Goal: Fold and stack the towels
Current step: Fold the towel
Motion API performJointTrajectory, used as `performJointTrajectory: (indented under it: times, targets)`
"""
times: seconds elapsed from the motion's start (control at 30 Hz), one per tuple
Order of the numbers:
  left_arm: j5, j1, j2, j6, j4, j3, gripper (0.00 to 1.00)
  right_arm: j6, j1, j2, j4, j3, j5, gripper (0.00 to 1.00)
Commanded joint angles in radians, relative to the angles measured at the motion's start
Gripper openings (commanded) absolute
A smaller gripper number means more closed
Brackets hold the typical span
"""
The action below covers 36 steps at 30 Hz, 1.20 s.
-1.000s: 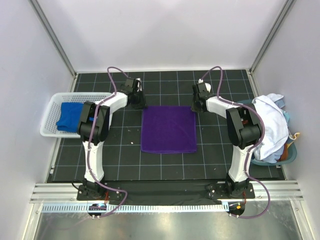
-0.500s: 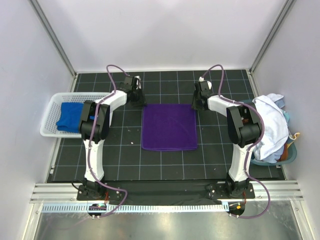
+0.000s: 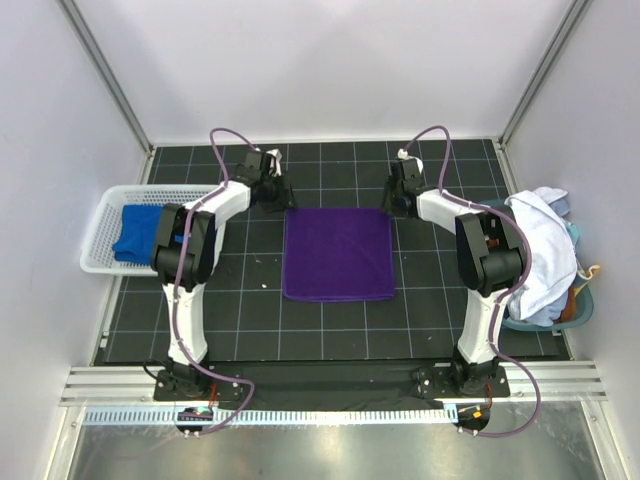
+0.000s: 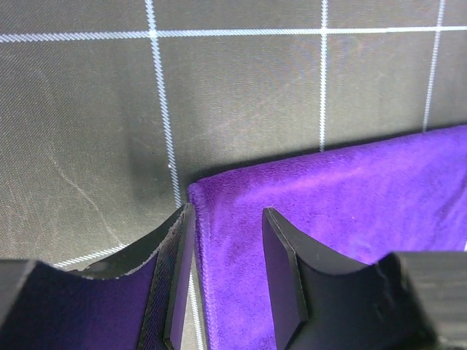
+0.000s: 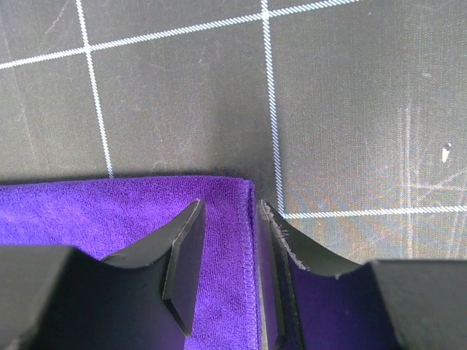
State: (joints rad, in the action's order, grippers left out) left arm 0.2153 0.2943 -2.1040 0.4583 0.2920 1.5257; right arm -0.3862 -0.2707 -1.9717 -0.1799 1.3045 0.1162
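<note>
The deep purple towel (image 3: 337,254) lies flat as a folded rectangle in the middle of the mat. My left gripper (image 3: 279,192) is at its far left corner and my right gripper (image 3: 397,194) at its far right corner. In the left wrist view the left gripper (image 4: 228,211) stands open astride the towel's corner (image 4: 350,189). The right wrist view shows the right gripper (image 5: 230,205) open over the hemmed corner (image 5: 109,208). Neither grips the cloth. The royal blue towel (image 3: 138,232) lies folded in the basket at the left. The white towel (image 3: 540,255) is heaped at the right.
The white perforated basket (image 3: 103,218) stands at the left edge of the mat. A blue tub (image 3: 585,300) under the white heap stands at the right edge. White walls close in the far side and both sides.
Both grippers have opened and drawn back a little toward the far side. The purple towel's far edge now lies flat on the mat.
</note>
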Motion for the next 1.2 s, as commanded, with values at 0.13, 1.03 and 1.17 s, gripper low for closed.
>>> performJointTrajectory:
  times: [0.13,1.03,1.17]
  targets:
    - [0.053,-0.004,0.038,-0.027,-0.024,-0.006,0.45,0.027,0.004,0.014,0.017,0.039,-0.015,0.41]
    - [-0.096,0.032,-0.074,-0.079,0.064,0.027,0.4,0.032,0.004,-0.062,0.013,0.05,-0.02,0.41]
    - [-0.097,0.035,-0.086,-0.076,0.05,0.019,0.36,0.03,0.005,-0.07,0.02,0.052,-0.03,0.41]
